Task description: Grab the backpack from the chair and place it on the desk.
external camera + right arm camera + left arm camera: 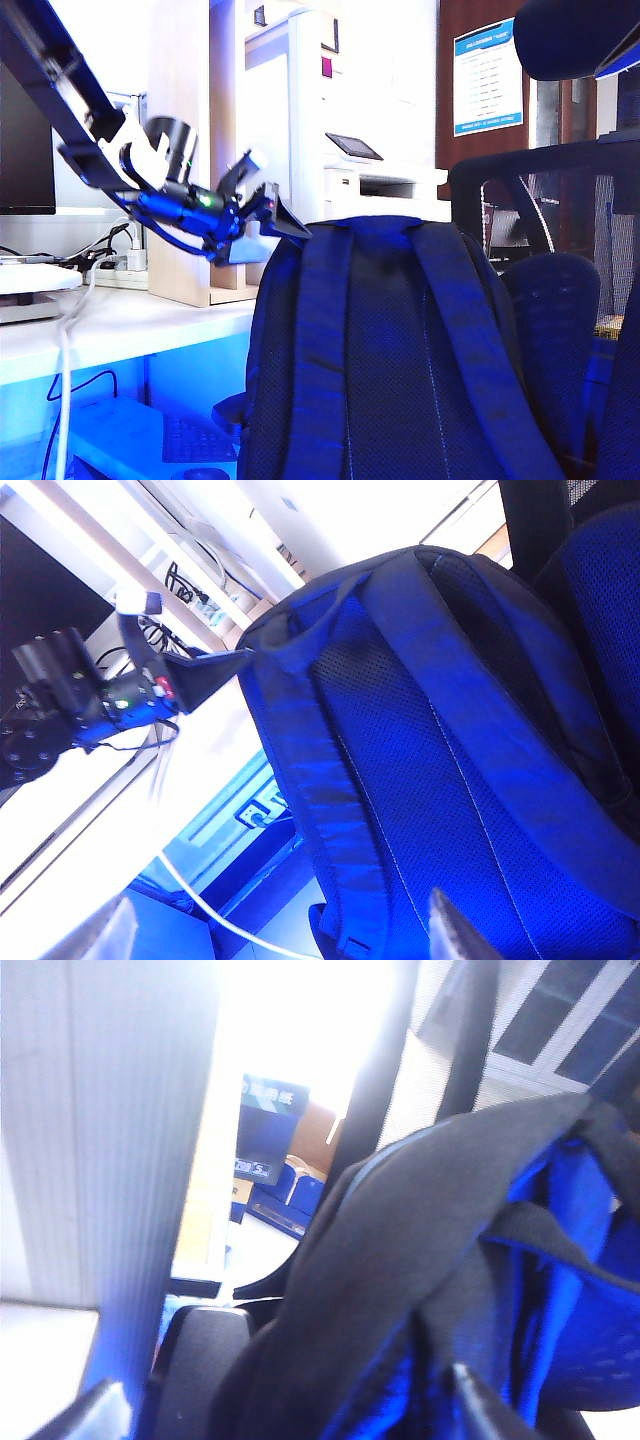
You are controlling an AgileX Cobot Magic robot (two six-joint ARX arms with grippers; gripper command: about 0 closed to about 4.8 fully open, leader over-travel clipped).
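Two arms, only one seen from outside — the left gripper sits at the top corner of the backpack, on the desk side, its dark fingers spread apart with the tips right at the bag's top edge; nothing is clamped between them, and actual contact with the fabric can't be confirmed. The backpack stands upright on the chair, mesh back panel and both wide shoulder straps facing the exterior camera, leaning against the chair's mesh backrest. Chair headrest shows above and behind the backpack. The desk is beside the backpack, white top, with a pale wood divider standing on it and cables trailing over its edge. A white printer stands behind the backpack. The right gripper is held back from the backpack, fingertips wide apart, empty, the backpack's strap side filling its wrist view.
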